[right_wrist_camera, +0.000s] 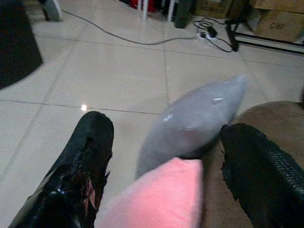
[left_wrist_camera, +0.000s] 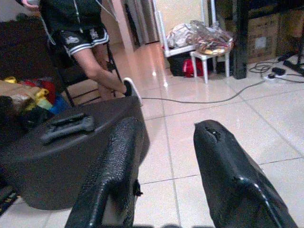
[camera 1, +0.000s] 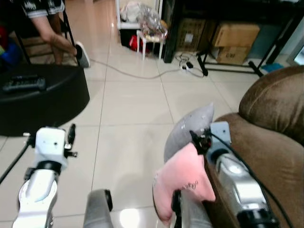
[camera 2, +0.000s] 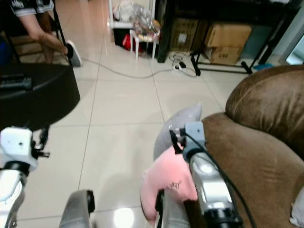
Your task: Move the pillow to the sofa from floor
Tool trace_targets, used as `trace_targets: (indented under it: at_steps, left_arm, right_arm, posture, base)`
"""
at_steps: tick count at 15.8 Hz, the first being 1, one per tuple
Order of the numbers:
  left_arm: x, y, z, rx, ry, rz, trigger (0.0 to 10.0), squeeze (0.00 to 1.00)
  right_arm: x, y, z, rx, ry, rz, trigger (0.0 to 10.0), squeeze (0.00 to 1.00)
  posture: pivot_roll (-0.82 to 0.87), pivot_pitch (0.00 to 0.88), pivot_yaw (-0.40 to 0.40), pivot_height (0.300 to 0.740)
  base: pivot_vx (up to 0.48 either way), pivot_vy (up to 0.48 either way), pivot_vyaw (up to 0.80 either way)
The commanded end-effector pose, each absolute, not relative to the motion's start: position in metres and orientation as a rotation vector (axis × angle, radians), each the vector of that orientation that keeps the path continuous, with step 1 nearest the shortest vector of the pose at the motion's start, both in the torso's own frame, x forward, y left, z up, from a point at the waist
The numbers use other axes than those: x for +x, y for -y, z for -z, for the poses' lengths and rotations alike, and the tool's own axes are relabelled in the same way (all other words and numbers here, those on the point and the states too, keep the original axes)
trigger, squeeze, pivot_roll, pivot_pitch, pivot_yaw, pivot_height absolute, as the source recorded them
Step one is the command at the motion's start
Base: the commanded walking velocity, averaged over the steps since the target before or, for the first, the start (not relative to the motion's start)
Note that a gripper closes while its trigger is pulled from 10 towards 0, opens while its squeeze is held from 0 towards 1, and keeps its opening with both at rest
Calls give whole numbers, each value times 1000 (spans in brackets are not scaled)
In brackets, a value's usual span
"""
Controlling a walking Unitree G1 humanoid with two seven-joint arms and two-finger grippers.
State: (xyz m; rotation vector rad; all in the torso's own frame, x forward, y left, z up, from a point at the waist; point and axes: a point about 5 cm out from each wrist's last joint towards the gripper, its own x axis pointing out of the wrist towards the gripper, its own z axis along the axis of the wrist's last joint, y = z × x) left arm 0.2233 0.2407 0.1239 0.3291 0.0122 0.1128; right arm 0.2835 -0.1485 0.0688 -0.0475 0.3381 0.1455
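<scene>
Presently, my right gripper (right_wrist_camera: 164,171) holds its fingers (right_wrist_camera: 80,166) spread, the pink pillow (camera 1: 183,183) below them, no clamp evident. This pillow leans against the brown sofa (camera 1: 270,137) front, off the seat, with a grey pillow (camera 1: 190,128) just behind it. My left gripper (left_wrist_camera: 164,166) hangs released over the tiled floor (camera 1: 128,118). Obstructions noted: a black round desk (camera 1: 47,97) on my left carrying a controller (left_wrist_camera: 69,127), a seated person (left_wrist_camera: 90,52) beyond it, a cable (camera 1: 137,73) across the floor, cardboard boxes (camera 1: 235,40) under a far rack.
</scene>
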Motion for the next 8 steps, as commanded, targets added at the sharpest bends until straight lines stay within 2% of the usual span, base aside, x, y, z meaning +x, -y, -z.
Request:
trace_targets:
  at_steps: [1, 2, 8]
  left_arm:
    - [224, -241, -123, 344, -18, -95, 10000, 0]
    - [228, -241, -123, 345, -21, -70, 10000, 0]
    - [243, -226, -121, 336, -29, 55, 10000, 0]
  right_arm:
    - [286, 145, -70, -40, -327, -150, 10000, 0]
    - [285, 145, -69, -40, -334, -147, 10000, 0]
    - [287, 155, -69, -64, -341, -142, 10000, 0]
  posture:
    - [1, 0, -36, 551]
    - [-36, 0, 10, 547]
    - [-121, 0, 89, 488]
  base:
    - [0, 0, 0]
    - [0, 0, 0]
    - [0, 0, 0]
